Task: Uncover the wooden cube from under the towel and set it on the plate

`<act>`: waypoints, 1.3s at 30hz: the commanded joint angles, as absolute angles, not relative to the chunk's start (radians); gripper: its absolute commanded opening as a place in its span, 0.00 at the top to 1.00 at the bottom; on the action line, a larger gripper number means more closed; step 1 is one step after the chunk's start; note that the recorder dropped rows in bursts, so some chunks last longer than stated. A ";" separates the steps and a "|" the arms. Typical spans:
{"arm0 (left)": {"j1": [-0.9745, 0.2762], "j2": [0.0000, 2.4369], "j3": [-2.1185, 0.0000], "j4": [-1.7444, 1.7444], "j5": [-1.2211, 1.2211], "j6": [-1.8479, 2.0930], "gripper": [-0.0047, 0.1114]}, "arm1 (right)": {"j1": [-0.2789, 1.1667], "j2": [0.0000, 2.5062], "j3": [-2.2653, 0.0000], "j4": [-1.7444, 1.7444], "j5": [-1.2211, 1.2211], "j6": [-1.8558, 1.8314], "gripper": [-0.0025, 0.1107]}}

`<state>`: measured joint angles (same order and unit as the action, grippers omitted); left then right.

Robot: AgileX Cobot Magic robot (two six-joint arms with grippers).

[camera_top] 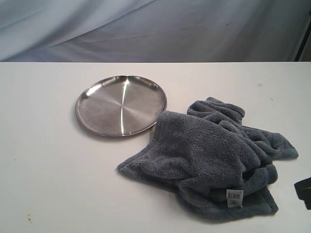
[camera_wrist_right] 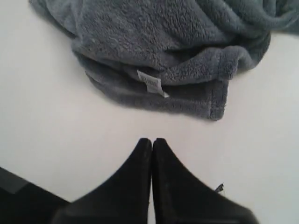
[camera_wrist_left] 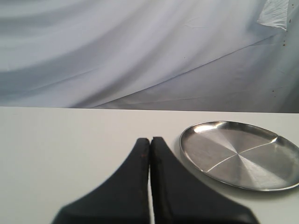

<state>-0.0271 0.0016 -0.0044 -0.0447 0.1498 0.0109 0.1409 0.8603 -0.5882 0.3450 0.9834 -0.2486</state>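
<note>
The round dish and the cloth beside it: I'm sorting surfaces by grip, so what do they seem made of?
The round silver dish looks like brushed metal, perhaps stainless steel: shiny, with radial glints. The blue-grey fluffy towel looks like terry cloth: matte, nubby pile, stitched hem, small white label.

Table [camera_top: 43, 184]: flat matt white top with a straight far edge, evenly lit.
Specks [camera_top: 29, 219]: small and brownish, on the table near its front left corner as the exterior view shows it.
Faint mark [camera_top: 260, 84]: on the table close to its far edge, right side.
Backdrop cloth [camera_top: 146, 29]: pale grey-blue fabric directly behind the table's far edge, draped in long slanting folds with soft shadows.
Dark upright strip [camera_top: 304, 41]: beyond the table's far right corner; nature unclear.
Light: soft and diffuse across the table.
</note>
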 commanded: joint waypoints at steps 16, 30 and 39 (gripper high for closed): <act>-0.028 0.000 0.000 -0.044 0.146 0.010 0.95 | 0.687 1.445 -0.874 0.024 0.904 -0.019 0.98; -0.028 0.000 0.000 -0.044 0.146 0.010 0.95 | 0.364 1.447 -0.870 -0.204 0.926 0.077 0.98; -0.028 0.000 0.000 -0.044 0.146 0.010 0.95 | 0.197 1.646 -1.056 -0.164 0.804 0.121 0.98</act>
<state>-0.0271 0.0016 -0.0044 -0.0447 0.1498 0.0109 0.2092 1.5626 -0.9706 -0.1807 0.8058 0.1128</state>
